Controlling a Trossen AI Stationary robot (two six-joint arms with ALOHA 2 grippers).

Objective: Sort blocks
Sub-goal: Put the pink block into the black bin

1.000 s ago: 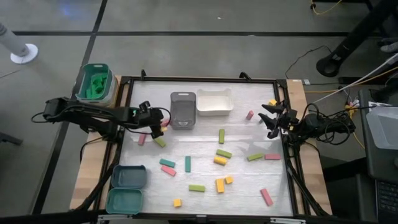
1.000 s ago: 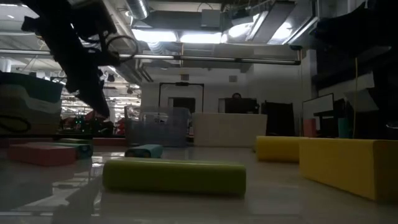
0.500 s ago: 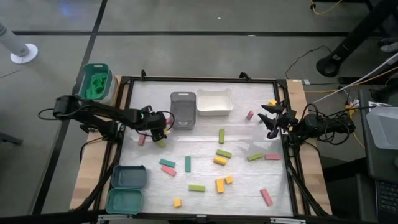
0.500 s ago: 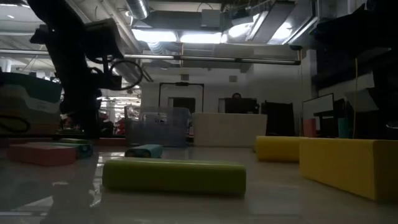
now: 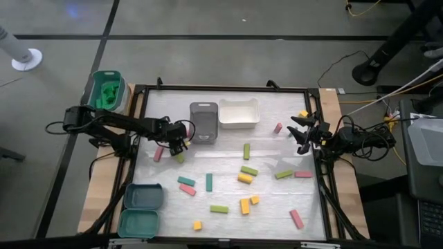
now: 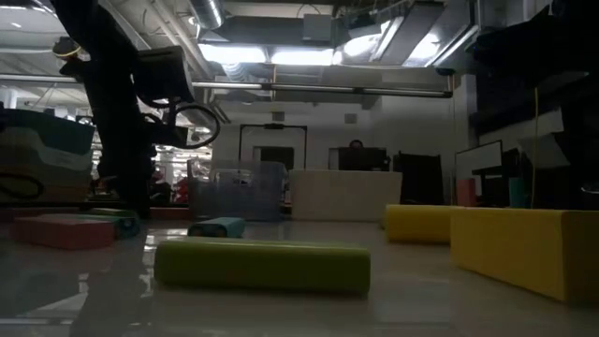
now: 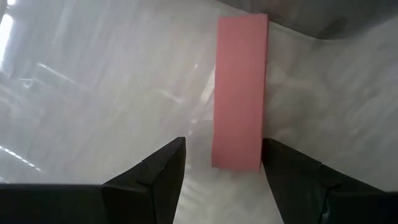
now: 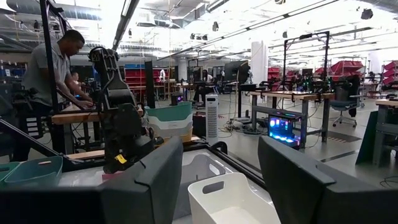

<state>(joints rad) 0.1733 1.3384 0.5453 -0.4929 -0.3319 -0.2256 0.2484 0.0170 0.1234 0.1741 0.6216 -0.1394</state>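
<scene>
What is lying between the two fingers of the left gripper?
In the left wrist view, a pink block lies on the table between the open left gripper's fingers, nearer one finger.

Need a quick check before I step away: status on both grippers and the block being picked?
Left gripper open, down over the pink block beside the grey tray, not yet closed. Right gripper open, waiting at the table's right edge. Nothing in the way.

My arms (image 5: 114,126) are dark and jointed, trailing black cables; my fingers (image 7: 152,180) look matte black, wedge-shaped.
</scene>
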